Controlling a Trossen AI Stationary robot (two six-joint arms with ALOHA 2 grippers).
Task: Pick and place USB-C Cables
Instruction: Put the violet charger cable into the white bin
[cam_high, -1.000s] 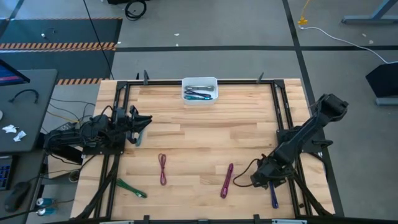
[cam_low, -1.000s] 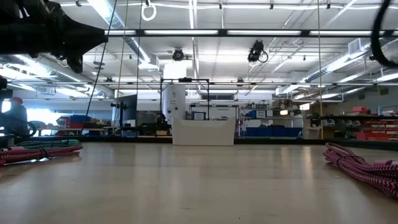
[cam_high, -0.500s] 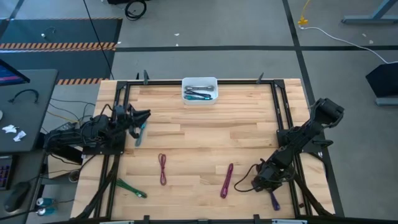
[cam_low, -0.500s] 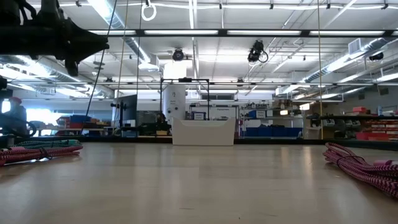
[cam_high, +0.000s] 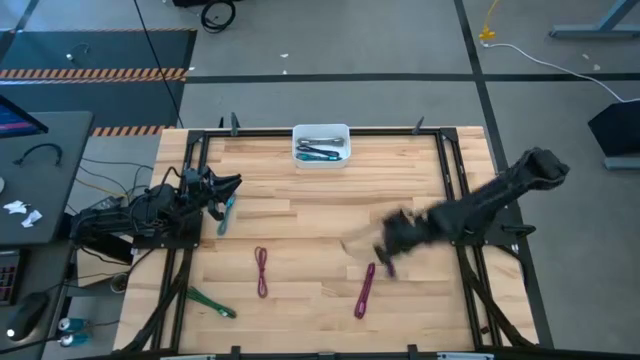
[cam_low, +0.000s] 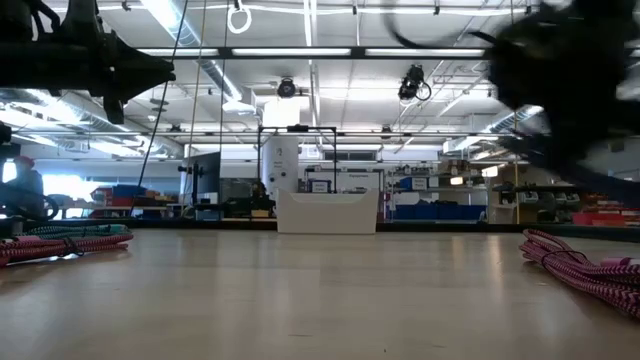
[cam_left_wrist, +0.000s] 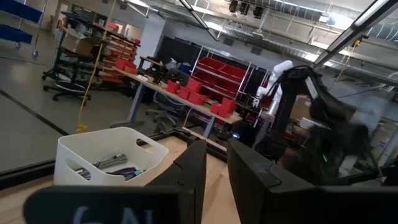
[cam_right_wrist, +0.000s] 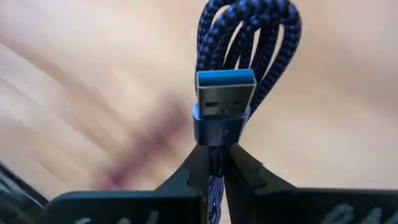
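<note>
Wooden planks form the table (cam_high: 320, 215), ringed by a black frame, with a white bin (cam_high: 321, 145) of cables at its far edge. Above the table's right half, the right gripper (cam_right_wrist: 214, 163) is clamped on a folded blue cable (cam_right_wrist: 247, 56), its USB plug facing the wrist camera. Just beside it on the boards lies a purple cable (cam_high: 364, 290); a maroon cable (cam_high: 262, 271) rests nearer the middle and a green cable (cam_high: 212, 304) near the front left corner. At the left edge, the left gripper (cam_left_wrist: 214, 168) waits, fingers nearly together, holding nothing.
</note>
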